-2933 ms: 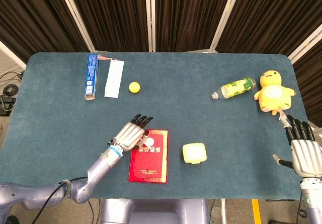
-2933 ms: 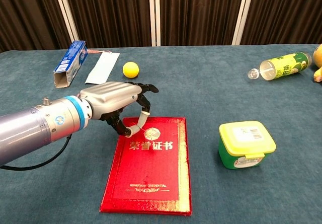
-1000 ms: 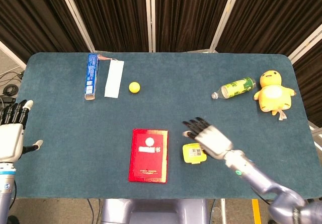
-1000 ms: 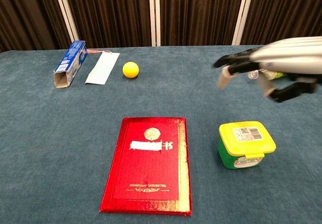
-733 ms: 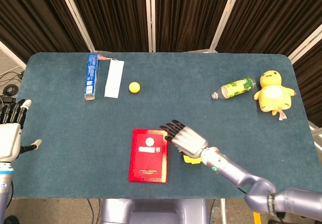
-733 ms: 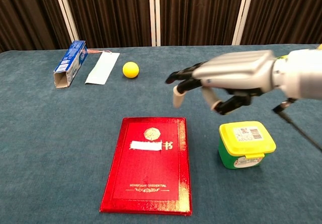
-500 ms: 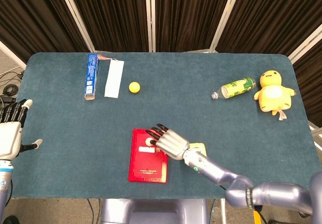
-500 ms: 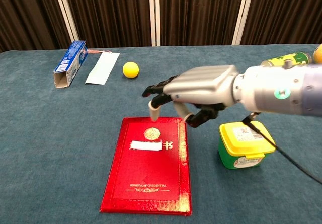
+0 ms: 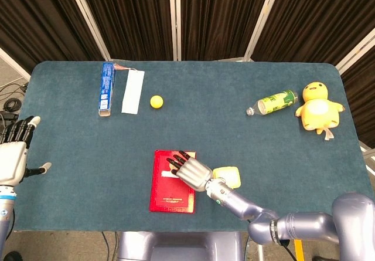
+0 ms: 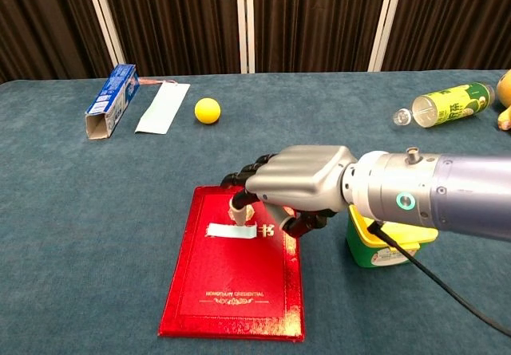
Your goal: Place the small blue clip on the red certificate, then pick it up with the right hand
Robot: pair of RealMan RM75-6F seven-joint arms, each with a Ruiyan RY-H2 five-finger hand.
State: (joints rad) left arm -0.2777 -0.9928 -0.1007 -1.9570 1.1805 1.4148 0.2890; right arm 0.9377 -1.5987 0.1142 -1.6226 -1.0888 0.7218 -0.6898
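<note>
Teal counter [image 9: 246,149], lower centre: right hand [image 10: 297,181] over red certificate [image 10: 236,280], fingers [image 10: 239,209] curled, touching pale clip [image 10: 231,230]; grasp unclear. Next: pinch, lift.

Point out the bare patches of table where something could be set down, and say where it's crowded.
Free: the wide middle between the yellow ball and the green bottle, and the left front between the left hand and the red certificate. Crowded: the front centre, where the right hand is over the certificate beside the yellow box.

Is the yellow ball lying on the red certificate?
No, the yellow ball lies on the table cloth beside the white card, well behind the red certificate.
</note>
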